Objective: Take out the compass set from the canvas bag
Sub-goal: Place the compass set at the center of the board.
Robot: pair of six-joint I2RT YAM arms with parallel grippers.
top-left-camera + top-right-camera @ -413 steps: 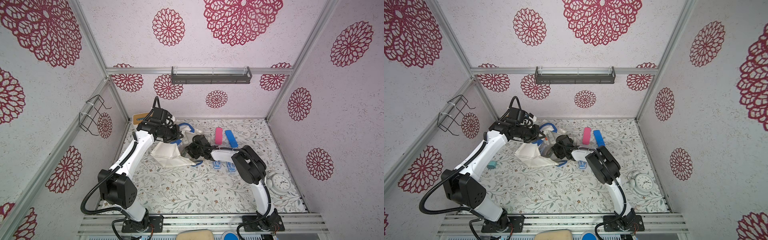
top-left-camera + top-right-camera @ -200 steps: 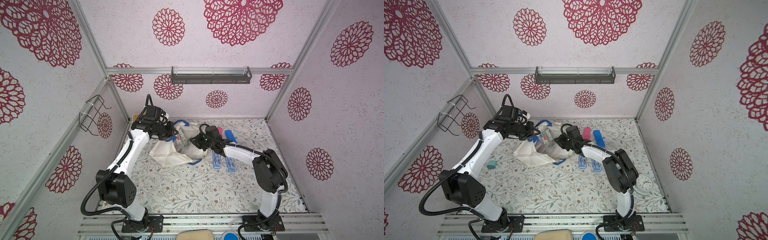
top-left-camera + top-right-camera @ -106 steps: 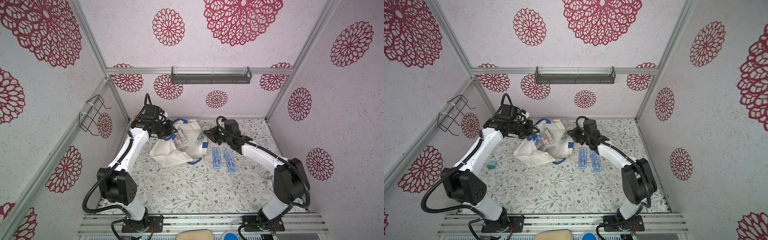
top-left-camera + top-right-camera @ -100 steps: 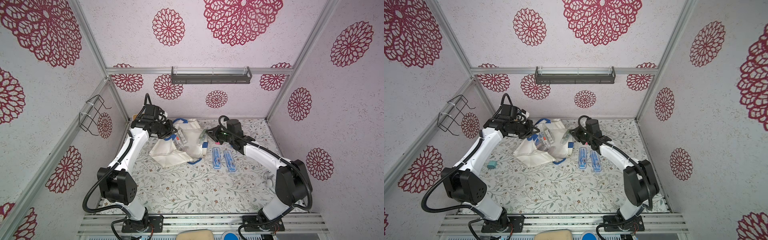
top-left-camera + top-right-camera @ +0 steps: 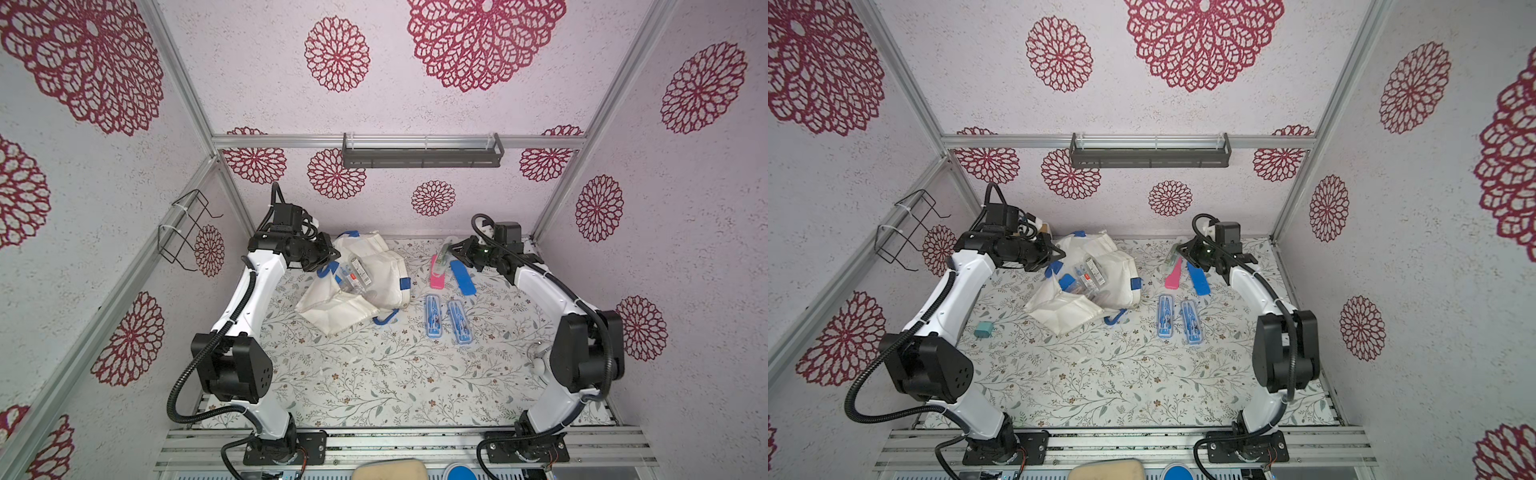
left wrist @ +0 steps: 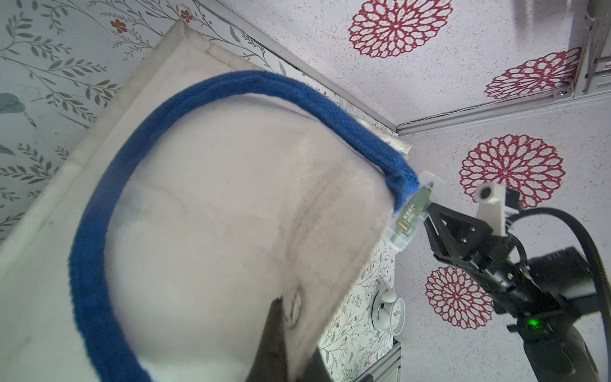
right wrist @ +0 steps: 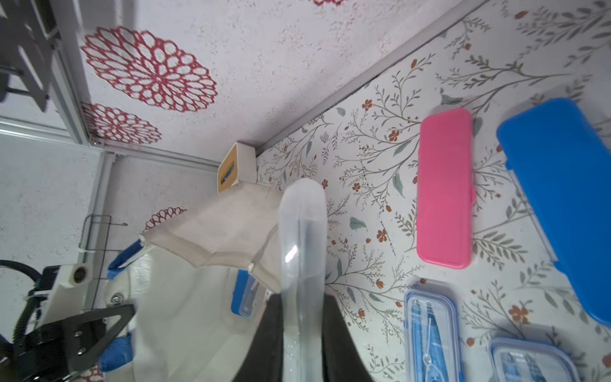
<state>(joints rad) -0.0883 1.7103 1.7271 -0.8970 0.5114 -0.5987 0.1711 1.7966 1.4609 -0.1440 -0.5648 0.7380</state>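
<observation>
Two grippers: left gripper (image 5: pixel 328 259) clamped on the canvas bag (image 5: pixel 376 286) edge; right gripper (image 5: pixel 456 252) pinching a clear case (image 5: pixel 444 254).
Case: in the air, well clear of the bag, above the pink case (image 5: pixel 437 281).
Left wrist: shows a green label inside the clear case; top views do not.
Change: half a second ago it hung nearer the bag.

Overhead view. The left gripper (image 5: pixel 327 257), closed, pinches the rim of the canvas bag (image 5: pixel 382 274), which lies open on the floral table (image 5: pixel 374 382) with small packets (image 5: pixel 356 277) in its mouth. The right gripper (image 5: pixel 454 252) grips a clear case (image 5: pixel 445 249) over the far end of a pink case (image 5: pixel 437 280). A blue case (image 5: pixel 464 278) lies just beside the pink one. Nearer the front lie a blue-rimmed case (image 5: pixel 432 316) and its twin (image 5: pixel 459 322).
</observation>
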